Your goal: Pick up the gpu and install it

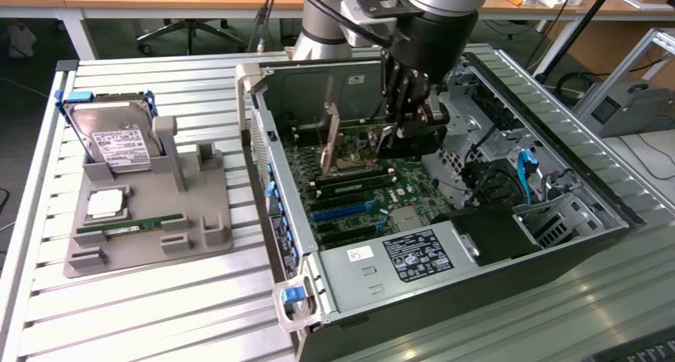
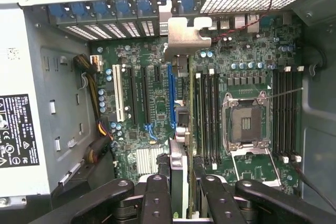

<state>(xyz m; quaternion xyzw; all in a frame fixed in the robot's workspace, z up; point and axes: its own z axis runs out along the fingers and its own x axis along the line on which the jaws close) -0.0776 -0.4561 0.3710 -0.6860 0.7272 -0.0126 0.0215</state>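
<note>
A: Nearest to the wrist camera, the gripper (image 2: 181, 203) has its black fingers (image 2: 157, 203) partly closed on the gpu (image 2: 178, 129), which is seen edge-on between them. The card stands upright inside the open computer case (image 1: 290, 243).

B: And where is the card over the board?

A: It hangs above the motherboard (image 2: 152, 108), just beside the long blue slot (image 2: 171, 95). Its silver metal bracket (image 2: 185, 35) points to the rear wall with the blue clips. I cannot tell if the edge already touches the slot.

B: How to do this well, in your opinion?

A: I think the thin edge must stay parallel to the slot and the bracket must meet its opening, with a straight push, no tilt. The card is flat and stiff; the slot is narrow plastic.

B: Further away?

A: In the exterior view, the grey holder (image 1: 148, 220) carries a boxy hard drive (image 1: 116, 145) and a narrow green RAM stick (image 1: 132, 225).
</note>
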